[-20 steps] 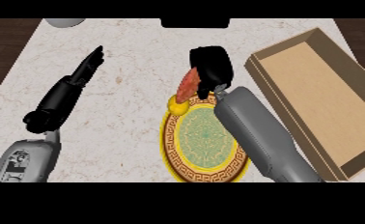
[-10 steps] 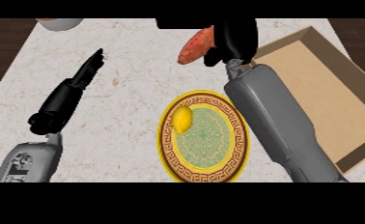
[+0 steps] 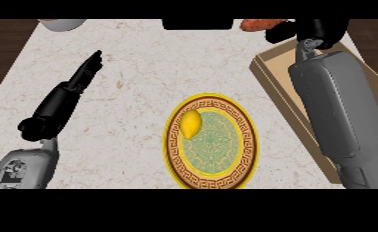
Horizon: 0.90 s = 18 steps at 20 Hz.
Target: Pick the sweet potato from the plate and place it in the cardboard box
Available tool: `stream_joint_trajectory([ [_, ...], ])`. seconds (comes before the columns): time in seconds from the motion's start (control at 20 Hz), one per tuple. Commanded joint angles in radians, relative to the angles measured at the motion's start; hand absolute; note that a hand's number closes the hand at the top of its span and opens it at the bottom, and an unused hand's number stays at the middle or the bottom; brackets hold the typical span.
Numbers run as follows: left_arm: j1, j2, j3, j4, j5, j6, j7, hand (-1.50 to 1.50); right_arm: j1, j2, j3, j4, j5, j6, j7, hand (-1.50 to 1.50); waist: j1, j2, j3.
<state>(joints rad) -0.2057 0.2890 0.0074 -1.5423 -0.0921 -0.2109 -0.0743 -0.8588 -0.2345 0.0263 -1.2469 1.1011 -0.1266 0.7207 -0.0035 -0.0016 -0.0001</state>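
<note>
Holding one potato (image 3: 262,24), cut off above the half-hidden box (image 3: 275,78), right hand (image 3: 317,28) curls; left hand (image 3: 83,73) lies straight.

Surface (image 3: 140,71): pale stone look, marble-like, with faint brown veining; smooth, low sheen. Dark wood grain shows past its left edge.

Plate (image 3: 244,148): glazed ceramic look, glossy yellow rim, brown key-pattern band, matt green patterned centre.

Lemon (image 3: 191,124): smooth yellow skin, slight shine.

Cardboard box (image 3: 275,78): plain tan cardboard, matt, uncoated.

Sweet potato (image 3: 260,24): reddish-brown skin, dull finish.

Right hand (image 3: 319,27) and left hand (image 3: 83,76): black, plastic-like, matt.

Forearms: smooth grey casing, hard plastic or painted metal, soft sheen.

Bowl (image 3: 63,24) at top left: whitish, smooth.
</note>
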Motion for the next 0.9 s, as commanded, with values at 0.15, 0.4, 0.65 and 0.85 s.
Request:
stream_joint_trajectory([
  [0.15,-0.02,-0.017,-0.01,0.03,-0.026,0.003,-0.019,0.0,0.042,-0.215,-0.128,0.077,-0.06,0.092,-0.131,1.5,0.0,0.004,0.0],
  [0.4,-0.026,-0.012,0.006,-0.02,-0.005,-0.006,0.034,0.0,0.073,-0.249,-0.18,0.19,-0.166,0.276,-0.169,1.5,0.006,0.002,0.001],
  [0.65,0.034,-0.073,-0.054,-0.003,-0.076,0.043,-0.027,0.0,0.159,-0.295,-0.212,0.244,-0.234,0.36,-0.283,1.5,0.002,0.003,0.0],
  [0.85,0.004,-0.056,-0.033,-0.049,-0.04,0.012,0.051,0.0,0.149,-0.391,-0.234,0.333,-0.264,0.503,-0.346,1.5,0.006,0.002,0.001],
])
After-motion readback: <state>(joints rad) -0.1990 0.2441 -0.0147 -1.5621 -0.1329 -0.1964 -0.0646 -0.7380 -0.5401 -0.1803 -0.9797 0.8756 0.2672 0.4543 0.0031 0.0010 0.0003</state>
